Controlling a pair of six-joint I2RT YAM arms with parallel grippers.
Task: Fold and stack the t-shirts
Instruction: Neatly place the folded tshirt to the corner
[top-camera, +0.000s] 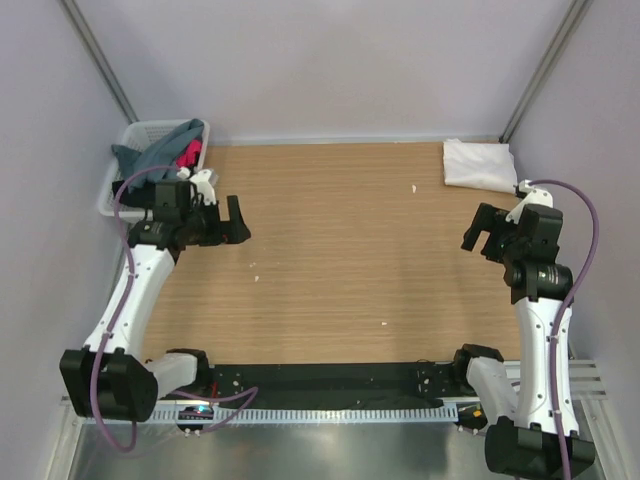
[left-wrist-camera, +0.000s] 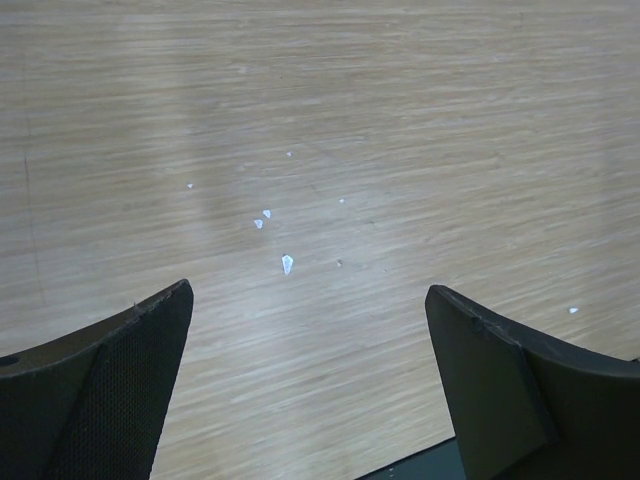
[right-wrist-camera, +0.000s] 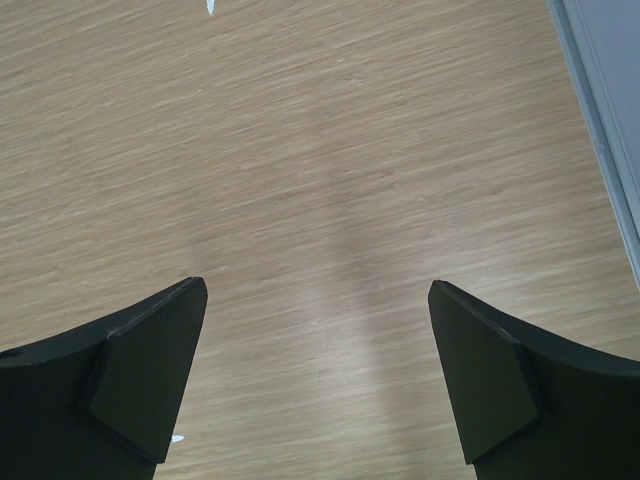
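- Left gripper (top-camera: 240, 222), how does it stand?
- Jaws spread wide with nothing between them, hanging over bare wood at 9 o'clock on the table (top-camera: 340, 260). Its own camera shows the gripper (left-wrist-camera: 310, 300) above a few tiny white scraps (left-wrist-camera: 287, 263).
- And the shirts on that side?
- At 10 o'clock, a white plastic lattice basket (top-camera: 120, 165) sits in the corner. A grey-teal shirt (top-camera: 160, 150) is crumpled over its rim, with a pink-red shirt (top-camera: 190, 153) bunched beside it. Both are too rumpled to tell which way they point.
- Further right?
- Smooth wood-grain tabletop, open across the whole middle.
- The white shirt (top-camera: 478, 163)?
- Folded into a soft flat rectangle at 2 o'clock, against the far edge and close to the right one. Its long side runs roughly 9 to 3. Neck end: cannot tell.
- Right gripper (top-camera: 480, 232)?
- Released too, holding nothing, just nearer than the white shirt and apart from it. Its camera shows the gripper (right-wrist-camera: 318, 290) over bare wood, with a metal rail (right-wrist-camera: 590, 120) along the table's edge at 2 o'clock.
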